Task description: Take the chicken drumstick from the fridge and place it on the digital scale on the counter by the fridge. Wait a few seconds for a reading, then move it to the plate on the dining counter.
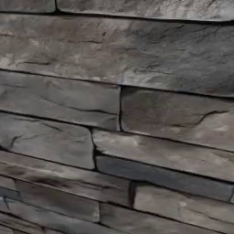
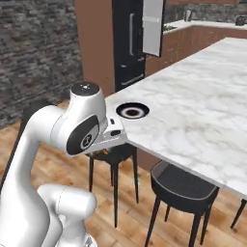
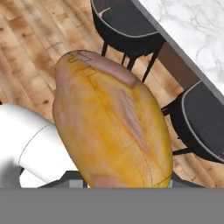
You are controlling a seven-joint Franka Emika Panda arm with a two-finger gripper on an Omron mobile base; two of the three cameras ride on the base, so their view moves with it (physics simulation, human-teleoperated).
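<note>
Golden-brown and close against the lens, the chicken drumstick (image 3: 111, 127) takes up the middle of the hand view, its paler pinkish end toward the top; it sits at the hand, whose fingertips are hidden behind the meat, and it looks to be grasped there, above wooden floor (image 3: 30, 48) and not resting on anything; to its right and upper right in that view lie two dark round stools (image 3: 124, 22) tucked beside the edge of the marble dining counter (image 3: 197, 30). In the right base view the white arm (image 2: 82, 128) bends low at the near corner of that long surface (image 2: 193, 111), its wrist reaching under the slab's edge just above a stool (image 2: 113, 154), where a small orange-brown patch shows; the hand itself is hidden there. The dark navy plate (image 2: 132, 111) lies on the marble near that same corner, close to the arm's upper joint, with nothing on it. Farther back stands the black fridge (image 2: 128, 43), one door (image 2: 153, 26) swung open. The left base view faces a grey stone wall (image 1: 114, 114).
</note>
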